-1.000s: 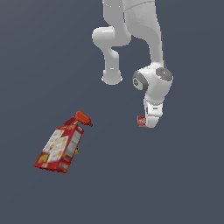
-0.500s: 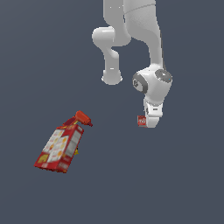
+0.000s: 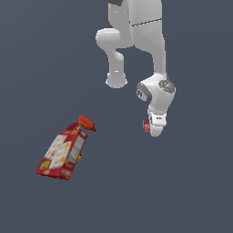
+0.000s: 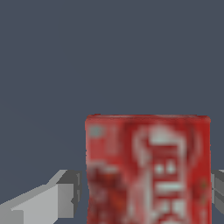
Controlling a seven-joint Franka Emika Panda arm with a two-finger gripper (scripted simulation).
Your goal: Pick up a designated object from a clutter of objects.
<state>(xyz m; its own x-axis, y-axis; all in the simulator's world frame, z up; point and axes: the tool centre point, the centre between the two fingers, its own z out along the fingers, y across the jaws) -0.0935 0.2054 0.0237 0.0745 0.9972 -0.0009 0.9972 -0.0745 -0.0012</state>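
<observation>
- Red small box [image 4: 148, 168] sits between your hand's [image 3: 154, 129] fingers [image 4: 57, 197], well apart from the carton [image 3: 61, 154] and bottle [image 3: 85, 123].
- Whether the fingers are clamped on it, you cannot tell; one side shows a gap.
- Grasp step: confirm closure, then lift straight off the worktop [image 3: 191, 191].

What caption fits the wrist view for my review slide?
Small red box fills the space between the gripper's two grey fingers, against plain dark grey ground.

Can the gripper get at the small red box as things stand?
Probably yes: the gripper is already at the small red box, which sits between its fingers. The carton and bottle lie well apart.
</observation>
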